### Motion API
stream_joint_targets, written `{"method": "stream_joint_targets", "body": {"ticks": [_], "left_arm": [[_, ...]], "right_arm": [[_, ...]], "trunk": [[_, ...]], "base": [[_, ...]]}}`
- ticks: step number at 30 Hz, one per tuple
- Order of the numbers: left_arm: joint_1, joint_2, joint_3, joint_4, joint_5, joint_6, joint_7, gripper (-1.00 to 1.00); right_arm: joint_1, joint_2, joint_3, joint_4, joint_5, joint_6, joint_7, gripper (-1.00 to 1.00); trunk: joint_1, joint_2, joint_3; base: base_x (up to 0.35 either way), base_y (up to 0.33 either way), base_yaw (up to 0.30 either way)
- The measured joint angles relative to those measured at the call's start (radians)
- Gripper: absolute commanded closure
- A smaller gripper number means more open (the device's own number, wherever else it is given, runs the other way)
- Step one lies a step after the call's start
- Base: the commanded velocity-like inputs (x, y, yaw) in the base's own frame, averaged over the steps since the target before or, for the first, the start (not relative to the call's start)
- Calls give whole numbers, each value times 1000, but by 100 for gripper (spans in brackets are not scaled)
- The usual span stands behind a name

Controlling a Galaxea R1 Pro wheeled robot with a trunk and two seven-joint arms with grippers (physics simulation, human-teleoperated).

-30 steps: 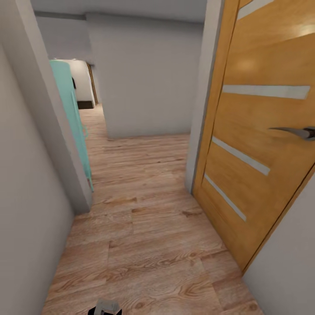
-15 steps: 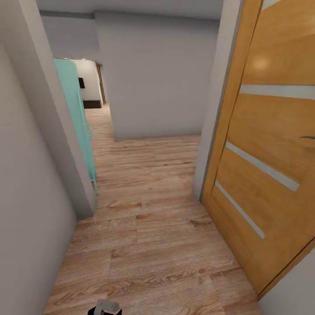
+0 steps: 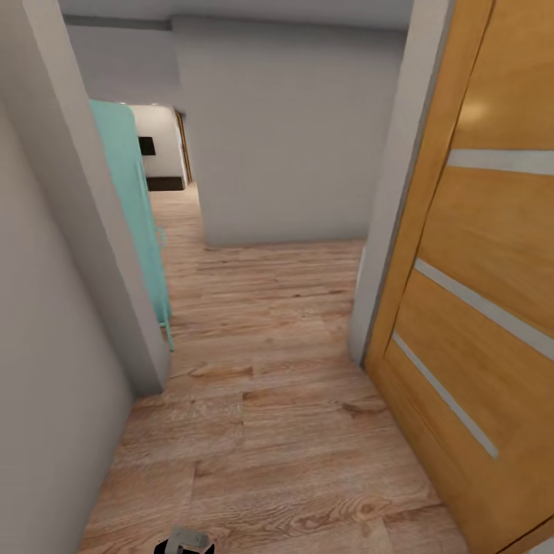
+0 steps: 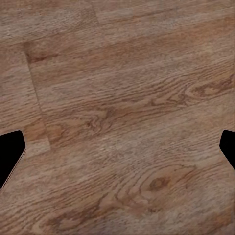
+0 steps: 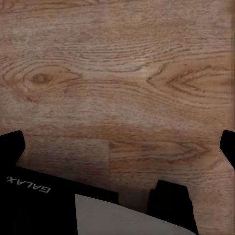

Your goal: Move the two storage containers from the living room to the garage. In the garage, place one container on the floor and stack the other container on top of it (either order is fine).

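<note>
I was looking down a narrow passage. A wall (image 3: 46,346) ran close along my left, ending at a corner partway ahead. Just behind that corner, further on, an ironing board (image 3: 131,208) stood along the left side. On my right a closed wooden door (image 3: 477,292) stood beside a wall end (image 3: 388,231). Straight ahead, across the plank floor (image 3: 269,400), a blank wall (image 3: 285,138) closed the view, and the passage went on to its left toward a far room (image 3: 161,158). A small part of the robot (image 3: 185,541) sat at the near edge of the floor. Under both wrists lay the same floor, with part of the robot's body (image 5: 63,205) near the right one.
</note>
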Motion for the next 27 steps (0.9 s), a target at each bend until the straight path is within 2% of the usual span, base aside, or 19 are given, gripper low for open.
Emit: {"method": "stream_joint_targets", "body": {"ticks": [16,27], "left_arm": [[0,0,0,0,0,0,0,-100],[0,0,0,0,0,0,0,-100]], "right_arm": [[0,0,0,0,-1,0,0,-100],[0,0,0,0,0,0,0,-100]], "trunk": [[0,0,0],[0,0,0]], "base": [[270,0,5],[270,0,133]]}}
